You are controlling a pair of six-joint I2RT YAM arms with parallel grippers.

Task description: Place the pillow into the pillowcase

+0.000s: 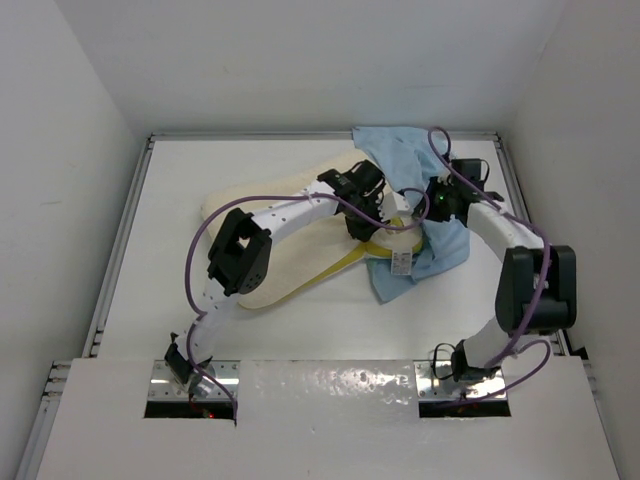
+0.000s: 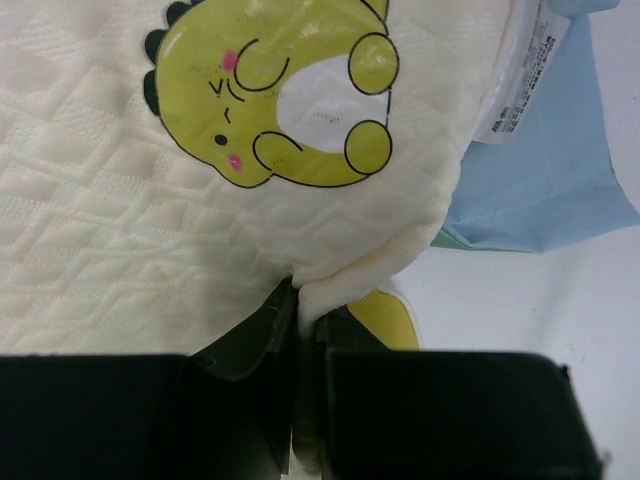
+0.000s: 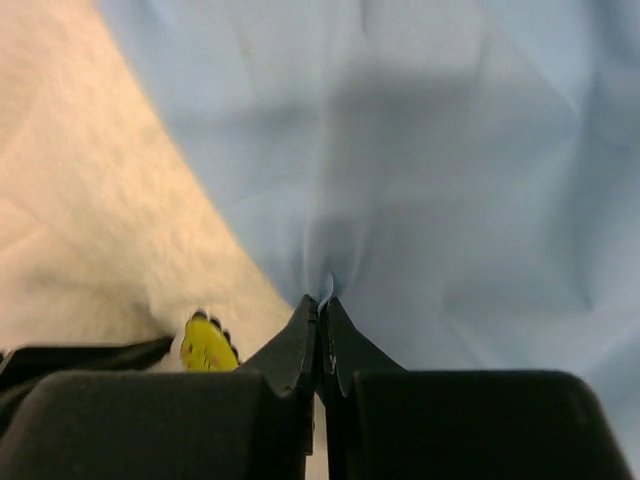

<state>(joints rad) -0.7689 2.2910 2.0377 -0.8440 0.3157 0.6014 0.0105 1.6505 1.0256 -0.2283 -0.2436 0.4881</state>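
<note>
The cream-white pillow (image 1: 290,215) lies across the table's middle, with a yellow edge band and a white tag (image 1: 401,263) at its right end. The light blue pillowcase (image 1: 405,160) lies at the back right, partly under that right end. My left gripper (image 1: 366,228) is shut on the pillow's edge (image 2: 340,288) beside its yellow dinosaur logo (image 2: 280,90). My right gripper (image 1: 432,208) is shut on a pinch of the pillowcase fabric (image 3: 420,160), right next to the pillow (image 3: 80,190). The pillowcase also shows in the left wrist view (image 2: 540,180).
The white table (image 1: 170,200) is walled by a raised rim at the left, back and right. Purple cables loop over both arms. The near left and far left of the table hold nothing.
</note>
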